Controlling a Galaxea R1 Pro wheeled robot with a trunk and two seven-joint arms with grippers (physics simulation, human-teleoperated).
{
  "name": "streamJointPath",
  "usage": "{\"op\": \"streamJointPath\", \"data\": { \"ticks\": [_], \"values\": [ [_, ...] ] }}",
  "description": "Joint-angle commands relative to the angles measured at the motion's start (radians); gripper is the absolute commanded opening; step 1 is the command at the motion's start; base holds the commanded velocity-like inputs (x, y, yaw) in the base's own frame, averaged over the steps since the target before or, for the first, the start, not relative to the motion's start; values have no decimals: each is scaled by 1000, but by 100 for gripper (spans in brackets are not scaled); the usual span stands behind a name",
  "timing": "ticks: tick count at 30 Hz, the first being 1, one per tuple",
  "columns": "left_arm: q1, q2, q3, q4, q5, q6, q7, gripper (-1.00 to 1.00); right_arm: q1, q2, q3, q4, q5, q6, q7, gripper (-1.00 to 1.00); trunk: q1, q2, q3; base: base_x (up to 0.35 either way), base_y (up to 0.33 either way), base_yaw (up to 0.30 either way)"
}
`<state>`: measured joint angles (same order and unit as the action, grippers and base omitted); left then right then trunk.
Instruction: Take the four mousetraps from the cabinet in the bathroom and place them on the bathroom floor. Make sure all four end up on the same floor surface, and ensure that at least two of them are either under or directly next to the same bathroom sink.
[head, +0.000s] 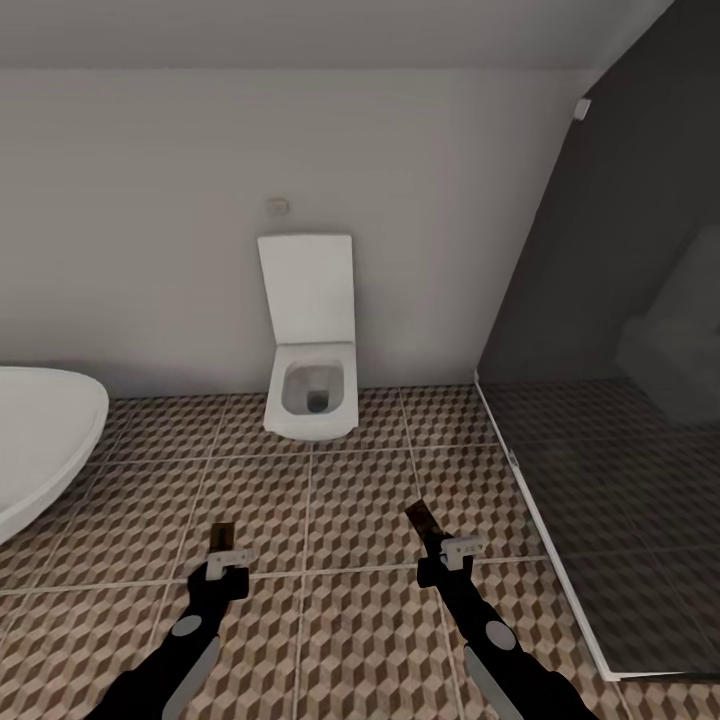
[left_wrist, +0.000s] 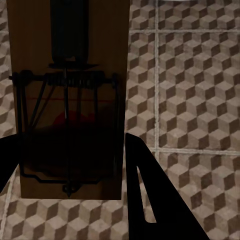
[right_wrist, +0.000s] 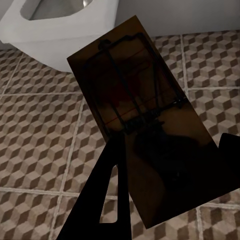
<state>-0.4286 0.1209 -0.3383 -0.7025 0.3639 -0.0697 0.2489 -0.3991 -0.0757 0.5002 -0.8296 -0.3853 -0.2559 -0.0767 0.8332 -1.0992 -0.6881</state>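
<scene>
Each gripper holds a mousetrap above the cube-patterned bathroom floor (head: 360, 490). My left gripper (head: 224, 560) is shut on a tan mousetrap (head: 222, 537); in the left wrist view that mousetrap (left_wrist: 67, 100) shows its dark wire spring and a red spot between the black fingers (left_wrist: 150, 200). My right gripper (head: 443, 556) is shut on a second mousetrap (head: 423, 523), which in the right wrist view is a tilted brown board (right_wrist: 140, 120) with a wire bar, held between the fingers (right_wrist: 107, 200). The cabinet and the sink are out of view.
A white wall-hung toilet (head: 312, 375) with its lid up stands straight ahead against the wall. The rim of a white oval bathtub (head: 40, 440) juts in at the left. A dark glass shower enclosure (head: 620, 450) with a pale floor rail fills the right.
</scene>
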Motion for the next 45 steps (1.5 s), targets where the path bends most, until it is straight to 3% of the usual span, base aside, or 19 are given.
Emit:
{"op": "streamJointPath", "data": {
  "ticks": [1, 31, 37, 45],
  "values": [
    [-1, 1, -8, 0, 7, -4, 11, -100, -1, -1, 8, 0, -9, -5, -9, -100, 4, -8, -4, 0, 0, 0],
    [-1, 0, -9, 0, 6, -4, 10, -100, -1, -1, 8, 0, -9, 21, -18, -100, 119, -218, -98, 0, 0, 0],
    [-1, 0, -8, 0, 7, -4, 10, -100, -1, -1, 7, -16, -10, 114, -18, -100, 142, -260, -117, 0, 0, 0],
    [-1, 0, -9, 0, 6, -4, 10, -100, -1, -1, 6, -141, -10, 252, -72, -100, 173, -316, -142, 0, 0, 0]
  ]
}}
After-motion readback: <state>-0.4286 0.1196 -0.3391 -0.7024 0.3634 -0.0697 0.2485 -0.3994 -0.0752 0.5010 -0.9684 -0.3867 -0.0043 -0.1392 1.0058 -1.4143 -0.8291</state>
